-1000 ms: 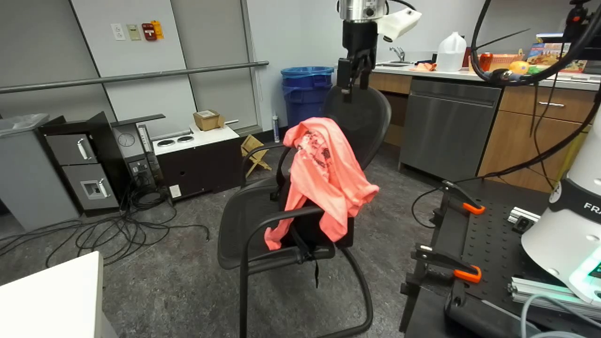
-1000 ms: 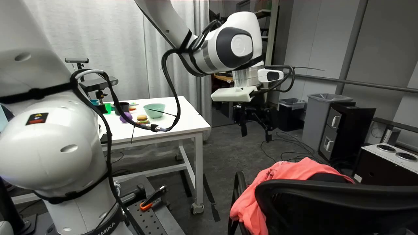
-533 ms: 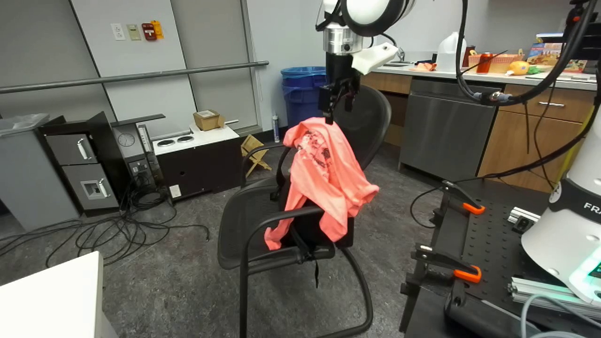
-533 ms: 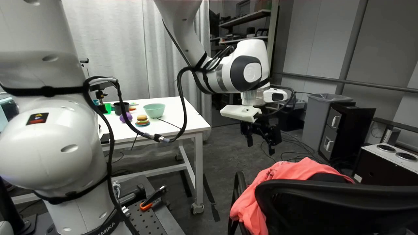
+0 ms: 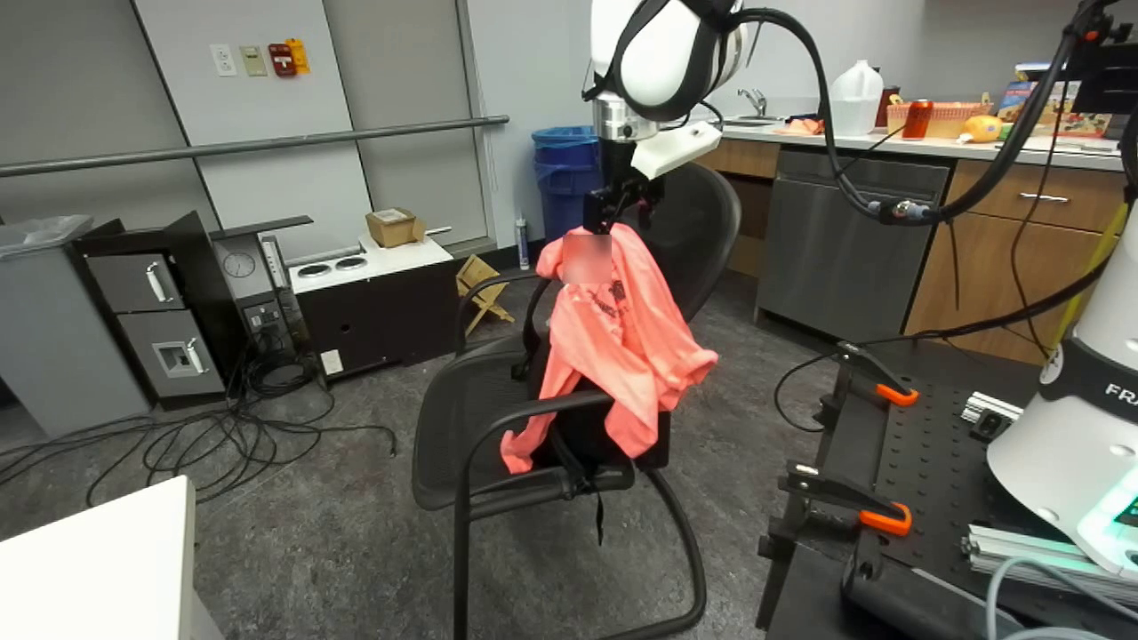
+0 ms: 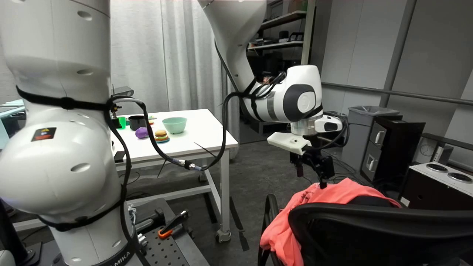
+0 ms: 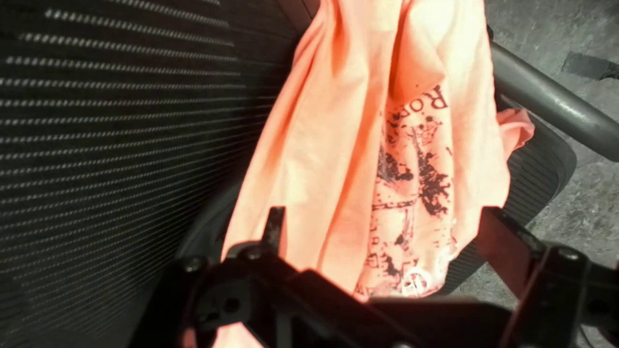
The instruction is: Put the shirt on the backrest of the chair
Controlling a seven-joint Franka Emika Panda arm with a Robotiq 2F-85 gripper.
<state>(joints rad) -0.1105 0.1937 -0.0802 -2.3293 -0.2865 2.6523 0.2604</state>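
A: How far along is the job?

B: Early, by the look of it; the shirt (image 5: pixel 613 329) lies bunched over a dark bulk (image 5: pixel 585 447) in the chair (image 5: pixel 471 391), in front of the backrest (image 5: pixel 702 213) rather than draped on it.

A: And the claw (image 7: pixel 384 210)?

B: Its fingers (image 7: pixel 505 246) stand well apart in the wrist view, the shirt showing beyond the gap; nothing looks gripped; whether they touch it, the pictures leave unclear.

A: So what is left?

B: Nearly everything, one would judge; the grasp, the lift, the drape over the backrest, the release.
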